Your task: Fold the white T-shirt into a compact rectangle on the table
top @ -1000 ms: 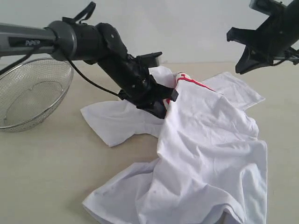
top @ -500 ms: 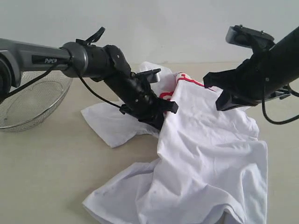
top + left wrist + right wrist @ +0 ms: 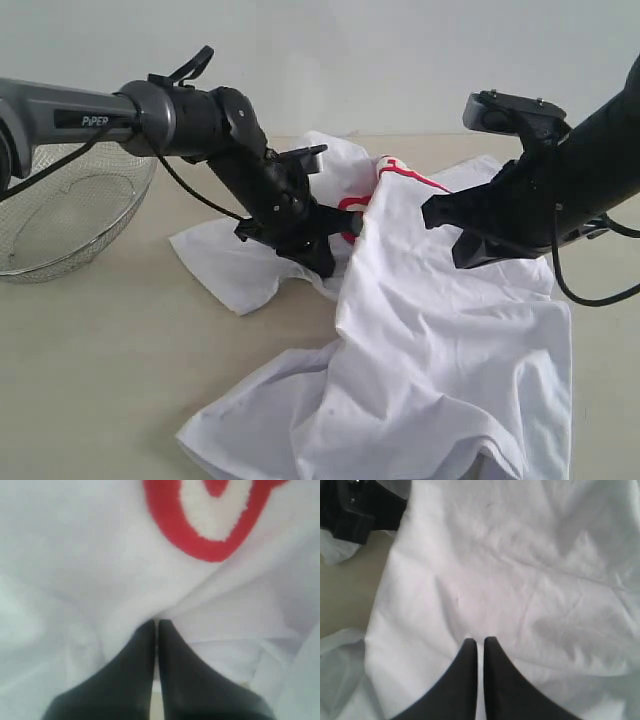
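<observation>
Right claw (image 3: 479, 642) lowered over white T-shirt (image 3: 520, 570)

Materials and finishes
Listed: white T-shirt (image 3: 450, 330), soft matt cloth, creased; table (image 3: 100, 370), smooth matt beige top; strainer (image 3: 60, 220), shiny metal wire mesh; left gripper (image 3: 156, 625), smooth black plastic look.

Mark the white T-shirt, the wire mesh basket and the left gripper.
white T-shirt (image 3: 450, 340): exterior view, on the broad flat panel of cloth.
wire mesh basket (image 3: 70, 215): exterior view, on its mesh wall.
left gripper (image 3: 156, 626): left wrist view, between the shut fingers' tips.
</observation>
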`<move>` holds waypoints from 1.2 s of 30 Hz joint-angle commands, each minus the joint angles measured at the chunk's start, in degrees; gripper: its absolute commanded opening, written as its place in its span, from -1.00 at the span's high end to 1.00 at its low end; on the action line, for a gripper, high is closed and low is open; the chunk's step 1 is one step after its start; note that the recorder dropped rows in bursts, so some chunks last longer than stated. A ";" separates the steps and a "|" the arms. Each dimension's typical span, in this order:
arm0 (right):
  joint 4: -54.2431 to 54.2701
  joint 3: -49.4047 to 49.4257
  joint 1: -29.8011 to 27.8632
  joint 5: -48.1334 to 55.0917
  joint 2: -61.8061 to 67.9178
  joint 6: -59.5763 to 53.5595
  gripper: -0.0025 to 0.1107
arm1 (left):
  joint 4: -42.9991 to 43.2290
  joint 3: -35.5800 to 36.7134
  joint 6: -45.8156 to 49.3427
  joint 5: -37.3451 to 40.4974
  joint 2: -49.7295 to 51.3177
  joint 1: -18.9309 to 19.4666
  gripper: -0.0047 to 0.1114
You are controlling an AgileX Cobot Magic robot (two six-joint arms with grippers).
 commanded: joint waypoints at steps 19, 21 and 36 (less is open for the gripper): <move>-1.69 0.36 -0.04 1.93 -0.58 -0.78 0.96 | 8.72 -3.19 -3.73 -0.42 0.31 8.18 0.84; -2.56 0.36 -0.04 2.65 -0.58 -0.78 0.96 | 8.72 -5.40 -3.73 1.59 0.10 8.18 0.84; -9.75 3.80 -0.04 3.01 -0.58 6.28 0.96 | 4.80 0.72 0.46 14.70 -13.57 4.84 0.84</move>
